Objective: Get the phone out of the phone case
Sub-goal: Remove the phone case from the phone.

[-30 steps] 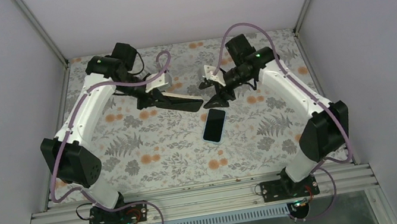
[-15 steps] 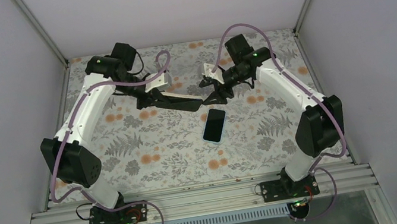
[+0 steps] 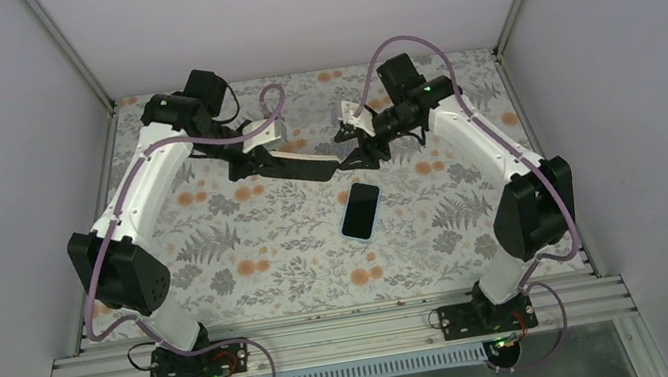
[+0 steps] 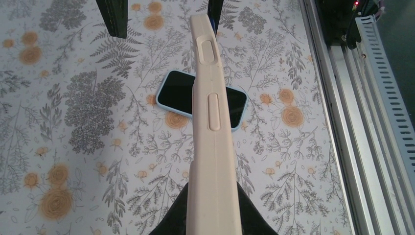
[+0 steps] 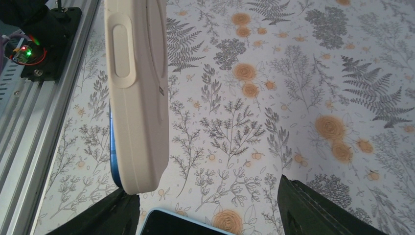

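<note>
I see L gripper point(image 3: 257, 164) clamped on the case point(image 4: 211, 122), held in air just beyond a second phone point(image 3: 361, 210) lying on the table point(image 3: 219, 257), R gripper point(image 3: 360, 154) w/ jaws apart near it.

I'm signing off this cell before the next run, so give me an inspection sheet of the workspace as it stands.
Surface: floral table cover, lying flat.
Job's things: phone is still in the case; phone case is held off the surface.
Clutter: a second phone, with a light blue edge, on the cover.
Grippers: left gripper shut on the phone case; right gripper open, one finger by the case's free end, contact unclear.
Cables: purple cables loop along both arms, off the surface.
Surroundings: plain walls on three sides; aluminium rail at the near edge.
</note>
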`<action>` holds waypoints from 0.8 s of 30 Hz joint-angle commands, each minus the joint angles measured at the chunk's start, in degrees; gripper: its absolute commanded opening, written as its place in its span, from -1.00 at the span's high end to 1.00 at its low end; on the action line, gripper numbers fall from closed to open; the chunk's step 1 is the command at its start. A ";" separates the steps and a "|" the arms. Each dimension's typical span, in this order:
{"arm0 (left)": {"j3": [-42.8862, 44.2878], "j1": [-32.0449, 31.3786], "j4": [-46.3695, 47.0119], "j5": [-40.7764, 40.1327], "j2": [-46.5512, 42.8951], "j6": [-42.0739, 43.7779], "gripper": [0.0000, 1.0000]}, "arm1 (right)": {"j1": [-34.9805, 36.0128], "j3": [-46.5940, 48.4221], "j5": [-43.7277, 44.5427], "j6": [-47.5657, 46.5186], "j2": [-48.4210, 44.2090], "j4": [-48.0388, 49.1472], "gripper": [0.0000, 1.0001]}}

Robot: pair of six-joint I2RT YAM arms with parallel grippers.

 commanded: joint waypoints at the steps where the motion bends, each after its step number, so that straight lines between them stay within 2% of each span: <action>1: 0.85 -0.61 -1.13 5.26 -1.21 1.59 0.95 | -0.90 3.05 0.32 3.00 0.77 5.78 -0.41; 5: 0.18 -0.99 -1.15 6.15 -1.15 2.00 0.95 | -0.91 3.94 0.03 6.11 0.85 8.90 -0.42; 10: -0.34 -2.79 -1.18 7.90 -0.30 2.33 0.95 | -0.65 9.54 0.39 9.53 3.07 9.79 -0.43; 17: -4.62 -10.30 -1.23 4.89 1.26 1.54 0.95 | 0.44 14.78 2.07 12.66 4.89 11.50 -0.43; 20: -3.75 -10.98 -1.17 5.61 2.28 1.97 0.95 | 0.82 15.00 -0.48 12.52 4.98 11.16 -0.45; 24: 0.63 -10.70 0.64 6.90 3.98 1.78 0.95 | 3.07 16.37 -6.32 7.88 5.41 4.60 -0.52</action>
